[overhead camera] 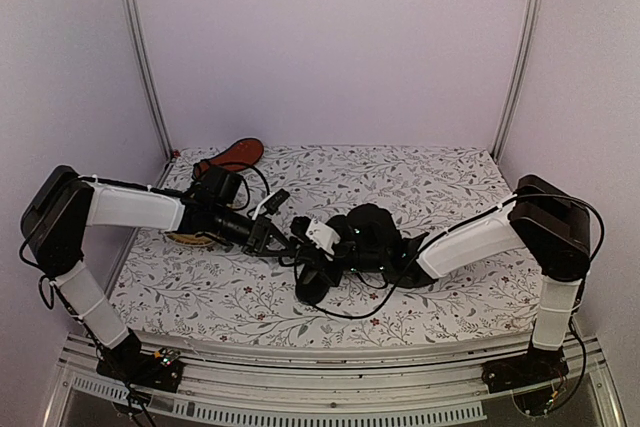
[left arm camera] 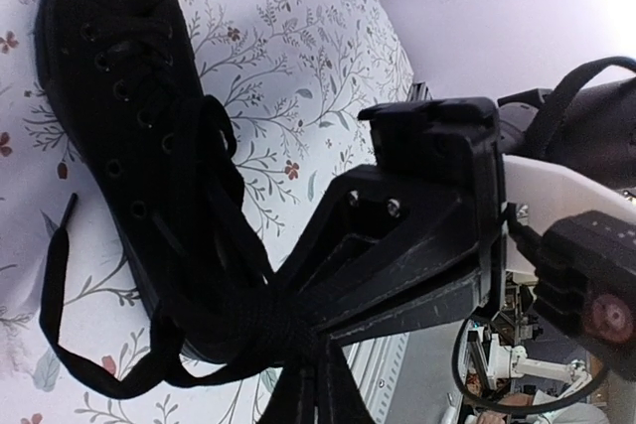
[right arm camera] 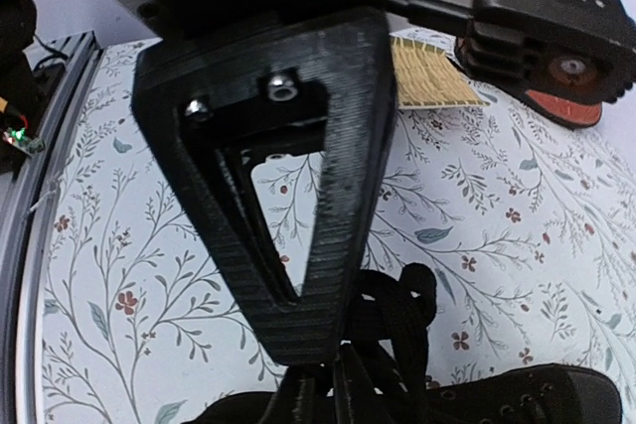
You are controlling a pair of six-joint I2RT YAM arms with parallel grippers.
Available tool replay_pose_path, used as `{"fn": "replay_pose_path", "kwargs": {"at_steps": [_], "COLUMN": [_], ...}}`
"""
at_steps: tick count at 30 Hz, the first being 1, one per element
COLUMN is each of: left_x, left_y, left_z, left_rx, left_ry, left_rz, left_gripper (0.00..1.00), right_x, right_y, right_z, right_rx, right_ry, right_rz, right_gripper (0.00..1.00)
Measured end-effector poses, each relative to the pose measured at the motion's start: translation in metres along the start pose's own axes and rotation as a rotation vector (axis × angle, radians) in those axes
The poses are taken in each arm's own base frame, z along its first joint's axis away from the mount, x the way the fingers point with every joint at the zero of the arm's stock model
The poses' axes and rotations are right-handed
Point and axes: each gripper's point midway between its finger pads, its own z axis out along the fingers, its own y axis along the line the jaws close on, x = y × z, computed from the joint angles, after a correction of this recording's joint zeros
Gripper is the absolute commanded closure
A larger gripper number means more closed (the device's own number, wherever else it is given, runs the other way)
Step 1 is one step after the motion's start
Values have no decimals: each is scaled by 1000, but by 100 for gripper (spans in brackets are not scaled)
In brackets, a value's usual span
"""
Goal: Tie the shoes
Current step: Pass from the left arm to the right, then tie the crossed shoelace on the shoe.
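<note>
A: Grippers? Where's the shoe?
B: We see the left gripper (left arm camera: 298, 343) pinched tight on the laces (left arm camera: 238, 310). The right gripper (right arm camera: 323, 372) is clamped on them too, at the near shoe (overhead camera: 378, 232), mid-surface (overhead camera: 450, 187)
A: Farther back?
B: We see the second shoe (overhead camera: 238, 154) sole-up, back left, near the yellow mat (right arm camera: 427, 76)

Legible markings: none. No lettering, brand, number or sign can be read on the black canvas shoe (left arm camera: 109, 116). The same holds for the floral cover of the desk (overhead camera: 430, 182) and for any other surface in the three views.
</note>
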Motion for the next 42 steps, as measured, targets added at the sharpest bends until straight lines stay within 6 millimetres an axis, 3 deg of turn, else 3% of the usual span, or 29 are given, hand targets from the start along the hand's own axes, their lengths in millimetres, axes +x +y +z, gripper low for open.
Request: {"fn": "replay_pose_path", "kwargs": {"at_steps": [1, 5, 10, 13, 18, 21, 24, 31, 42], "left_x": [-1, -8, -16, -18, -12, -5, -1, 10, 7], "left_y": [0, 0, 1, -2, -2, 12, 34, 81, 107], "left_z": [0, -1, -9, -16, -30, -39, -41, -33, -11], "left_rx": [1, -2, -19, -30, -63, -137, -224, -333, -310], "left_ry": [-5, -29, -92, -126, -170, -200, -217, -265, -264], "left_rz": [3, 14, 56, 104, 180, 200, 207, 260, 342], "left_gripper": [96, 62, 47, 47, 54, 55, 65, 56, 48], "right_x": [0, 1, 8, 8, 1, -2, -3, -3, -6], "right_y": [0, -4, -5, -7, -11, -13, -15, -20, -27], "right_z": [0, 0, -8, -13, -19, -23, -27, -30, -34], "right_rx": [3, 21, 41, 56, 76, 85, 90, 98, 84], "right_ry": [1, 3, 20, 21, 7, -2, -6, -15, -45], "right_rz": [3, 12, 38, 58, 94, 118, 138, 173, 207], "right_gripper": [98, 98, 98, 98, 98, 98, 98, 98, 98]}}
